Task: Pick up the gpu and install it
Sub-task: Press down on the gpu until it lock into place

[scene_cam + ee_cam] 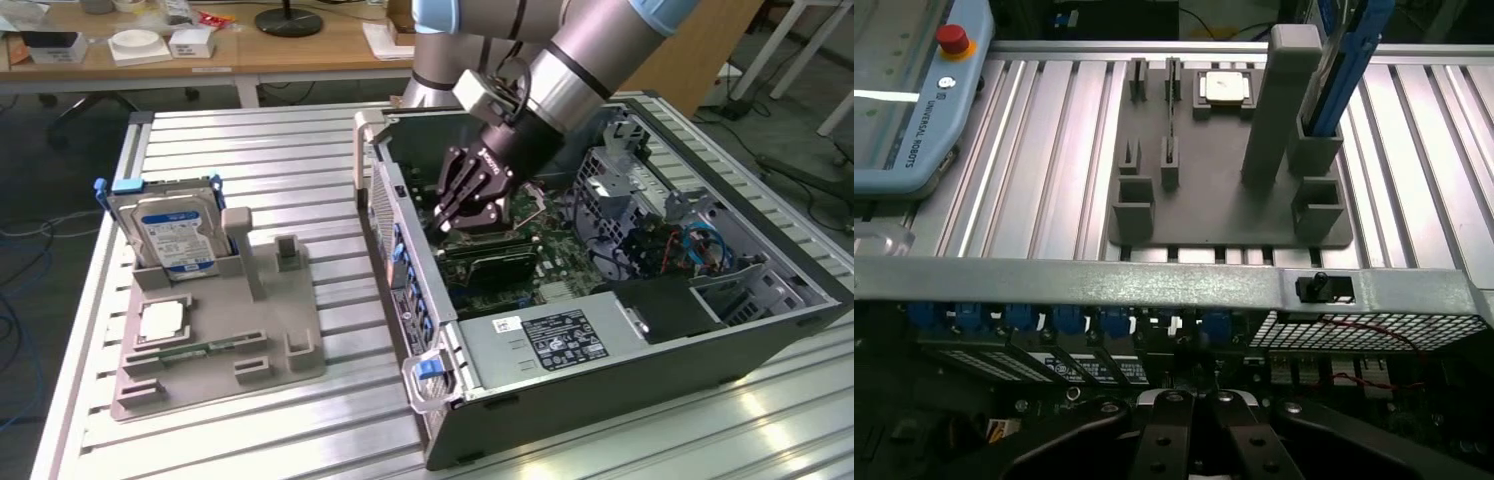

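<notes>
**Ana:** Aluminium slatted table (267,150) first, since it carries everything. What stands on it?

**Ben:** Biggest is the open computer case (747,330), lying on its side along the table's edge at the exterior view's right, side panel off so the motherboard (561,255) faces up and can be reached from above. The Universal Robots arm (587,50) leans down into that opening.

**Ana:** And toward the other edge?

**Ben:** A grey parts holder (220,340), its slots made to keep components upright and easy to grasp. The hard drive (174,235), blue label outward, stands in its far end; a CPU (163,320) lies flat in a recess, and a green memory stick (200,350) lies in a nearer groove.

**Ana:** The gpu?

**Ben:** A dark card, I judge the gpu (487,262), sits in the case on the motherboard, right under the gripper (467,215). It looks roughly level, as if lined up with its slot, though I cannot tell whether it is seated.

**Ana:** Gripper state?

**Ben:** Clenched, fingers drawn together, in the wrist view (1194,440) too. It is shut on nothing, not pinching the card's upper edge.
</notes>
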